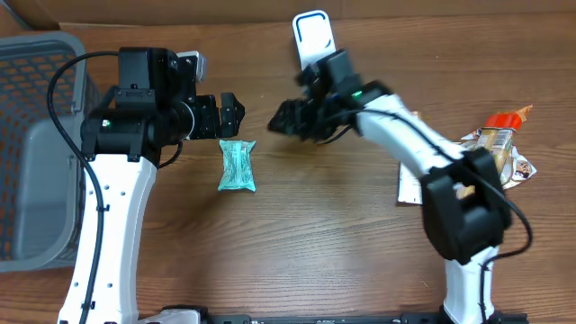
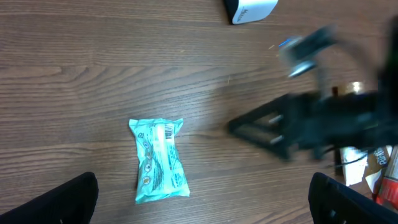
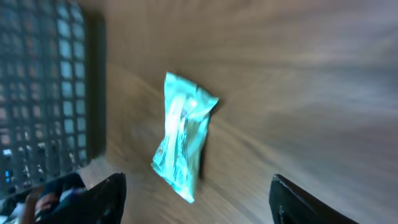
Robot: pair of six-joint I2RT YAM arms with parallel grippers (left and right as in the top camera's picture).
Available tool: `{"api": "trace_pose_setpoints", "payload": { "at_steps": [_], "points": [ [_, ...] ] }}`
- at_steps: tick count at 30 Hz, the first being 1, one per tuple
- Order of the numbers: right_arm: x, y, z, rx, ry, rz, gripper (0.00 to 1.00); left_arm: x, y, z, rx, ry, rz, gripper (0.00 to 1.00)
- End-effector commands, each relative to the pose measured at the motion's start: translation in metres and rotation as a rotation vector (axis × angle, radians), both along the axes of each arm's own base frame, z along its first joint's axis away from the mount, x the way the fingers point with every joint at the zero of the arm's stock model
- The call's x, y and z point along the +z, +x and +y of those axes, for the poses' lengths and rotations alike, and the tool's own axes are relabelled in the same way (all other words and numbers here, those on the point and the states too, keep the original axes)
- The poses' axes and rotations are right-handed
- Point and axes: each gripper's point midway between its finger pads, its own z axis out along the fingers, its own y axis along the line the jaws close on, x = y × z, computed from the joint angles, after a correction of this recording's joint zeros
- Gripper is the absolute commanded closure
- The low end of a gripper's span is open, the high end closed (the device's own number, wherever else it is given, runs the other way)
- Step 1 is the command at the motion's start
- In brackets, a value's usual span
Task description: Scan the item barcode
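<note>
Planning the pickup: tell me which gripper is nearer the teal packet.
Right. The left gripper hangs higher, past the far end of the teal packet, jaws open; the right gripper sits off beyond its far right corner.

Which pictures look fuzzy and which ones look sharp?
Right wrist view: everything is smeared, with the teal packet and the basket streaky. Left wrist view: the packet is sharp, but the right arm is blurred. Overhead view: sharp except for the blurred right arm.

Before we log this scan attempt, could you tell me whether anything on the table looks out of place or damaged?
Nothing looks spilled or damaged. The teal packet lies flat. The only untidy spot is at far right, where an orange-ended packet lies on its side atop wrappers.
</note>
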Motion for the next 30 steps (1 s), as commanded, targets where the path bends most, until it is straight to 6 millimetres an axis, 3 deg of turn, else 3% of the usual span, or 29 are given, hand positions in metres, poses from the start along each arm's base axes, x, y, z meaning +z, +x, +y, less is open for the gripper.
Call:
{"api": "trace_pose_setpoints", "payload": {
  "at_steps": [1, 11, 19, 25, 27, 30],
  "points": [
    [-0.018, -0.015, 0.021, -0.021, -0.027, 0.062, 0.29, 0.001, 0.001, -0.003, -0.022, 0.004, -0.006, 0.0],
    [-0.063, -0.052, 0.062, 0.018, -0.142, 0.062, 0.43, 0.001, 0.001, -0.003, -0.022, 0.004, -0.006, 0.0],
    [-0.086, -0.069, 0.073, 0.038, -0.172, 0.095, 0.52, 0.001, 0.001, -0.003, -0.022, 0.005, -0.006, 0.01],
    [-0.089, -0.077, 0.071, 0.046, -0.19, 0.126, 0.89, 0.001, 0.001, -0.003, -0.022, 0.004, -0.006, 0.0],
    [-0.09, -0.079, 0.065, 0.056, -0.2, 0.143, 0.95, 0.001, 0.001, -0.003, -0.022, 0.004, -0.006, 0.0],
    [-0.083, -0.08, 0.05, 0.123, -0.195, 0.142, 0.96, 0.001, 0.001, -0.003, -0.022, 0.004, -0.006, 0.0]
  ]
}}
